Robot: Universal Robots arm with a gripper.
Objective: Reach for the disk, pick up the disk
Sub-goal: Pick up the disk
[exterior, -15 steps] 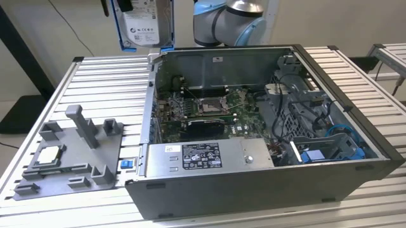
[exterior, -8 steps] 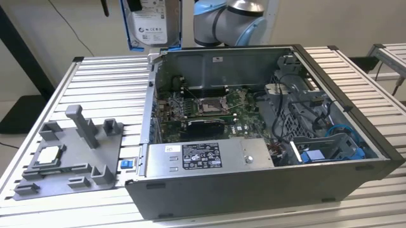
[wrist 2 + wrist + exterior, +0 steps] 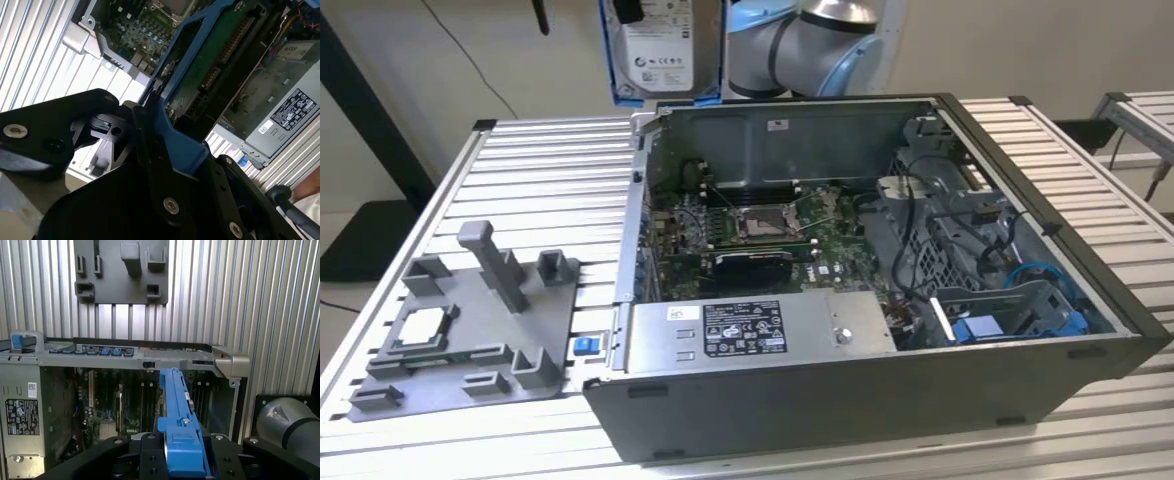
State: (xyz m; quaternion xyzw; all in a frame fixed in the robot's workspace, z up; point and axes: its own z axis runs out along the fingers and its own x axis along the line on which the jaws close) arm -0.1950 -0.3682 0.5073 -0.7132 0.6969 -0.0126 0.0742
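Blue-framed disk, clamped edgewise in end effector, above open case. Risk: frame grip slips, disk hits motherboard.

One disk, one computer case — one grey holder plate.

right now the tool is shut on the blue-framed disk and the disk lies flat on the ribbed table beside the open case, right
Not quite. The tool is shut on the disk, but the disk does not lie on the table: the exterior view shows it held upright in the air over the open case.
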